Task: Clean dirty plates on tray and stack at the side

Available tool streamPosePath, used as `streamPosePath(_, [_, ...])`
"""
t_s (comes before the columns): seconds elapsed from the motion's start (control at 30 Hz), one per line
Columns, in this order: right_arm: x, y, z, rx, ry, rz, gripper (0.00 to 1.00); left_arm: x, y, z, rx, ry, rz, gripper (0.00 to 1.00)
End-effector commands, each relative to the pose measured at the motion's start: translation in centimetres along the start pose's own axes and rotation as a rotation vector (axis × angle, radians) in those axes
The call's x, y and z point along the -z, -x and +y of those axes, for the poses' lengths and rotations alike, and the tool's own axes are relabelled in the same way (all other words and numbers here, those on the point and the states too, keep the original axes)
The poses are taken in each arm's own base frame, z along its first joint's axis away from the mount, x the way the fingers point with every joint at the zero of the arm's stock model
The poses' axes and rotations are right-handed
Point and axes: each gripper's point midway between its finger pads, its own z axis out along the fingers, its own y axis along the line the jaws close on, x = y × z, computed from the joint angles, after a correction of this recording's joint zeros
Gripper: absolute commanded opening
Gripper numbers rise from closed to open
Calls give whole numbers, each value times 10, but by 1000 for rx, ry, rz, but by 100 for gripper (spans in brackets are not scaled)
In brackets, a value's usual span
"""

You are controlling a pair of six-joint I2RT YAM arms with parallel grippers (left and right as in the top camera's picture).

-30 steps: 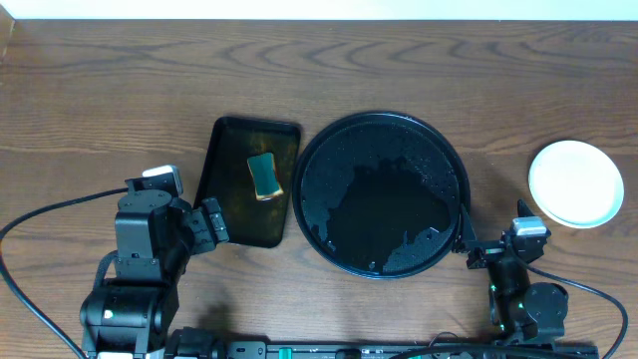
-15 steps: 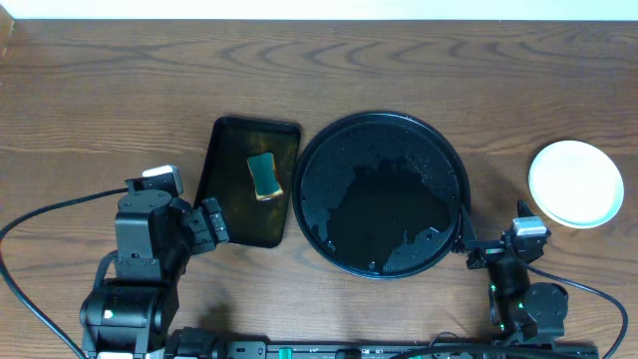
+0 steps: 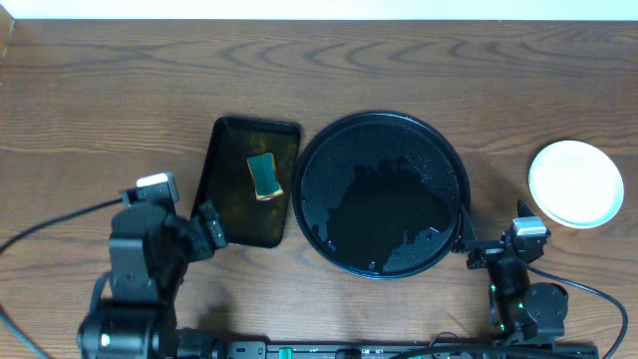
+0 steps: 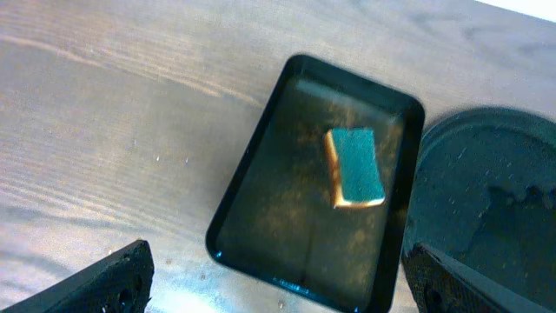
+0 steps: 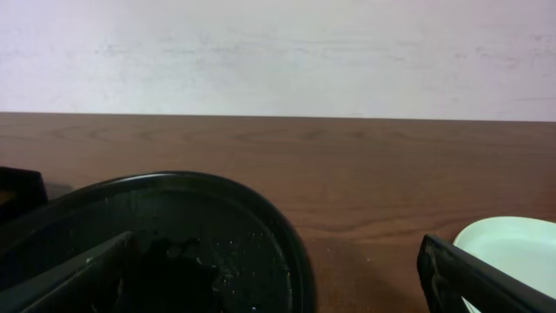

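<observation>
Left arm sits folded at the near left of the table (image 3: 399,70). The left gripper (image 3: 207,229) is aimed at the near-left corner of the rectangular tray (image 3: 221,194), jaws spread wide and gripping nothing. Right arm is tucked low at the near edge. The right gripper (image 3: 469,249) sits just beside the near-right rim of the round tray (image 3: 379,150), facing out across the table, jaws also wide and not gripping. The plates (image 3: 576,182) lie flat, face up, in a stack on bare wood to the right of the round tray and apart from it. A second rim peeks out along the near edge; the count cannot be told. They look pale and clean. The round tray's floor is wet, beaded with droplets. The rectangular tray's long axis runs near to far, slightly slanted. In it lies a sponge (image 3: 264,176), teal face up with a yellow edge showing, lengthwise along the tray.
</observation>
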Motion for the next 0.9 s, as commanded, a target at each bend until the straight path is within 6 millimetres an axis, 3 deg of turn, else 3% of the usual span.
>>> streamPosePath(0.0, [1,0,-6,9,-24,-3,99,-6,-17,4,40,-15,-37,93])
streamPosePath(0.1, [1,0,-6,9,-24,-2,99,-21,-30,6,93,-51,-145,93])
streamPosePath(0.33, [1,0,-6,9,-24,-3,99,-41,-34,6,116,-126,-371,93])
streamPosePath(0.63, [1,0,-6,9,-24,-3,99,-43,-10,-2,41,-193,-695,93])
streamPosePath(0.77, [1,0,-6,9,-24,-3,99,-42,-11,-1,-35,-164,-700,93])
streamPosePath(0.87, [1,0,-6,9,-24,-3,99,-54,-28,2,-26,-153,-613,93])
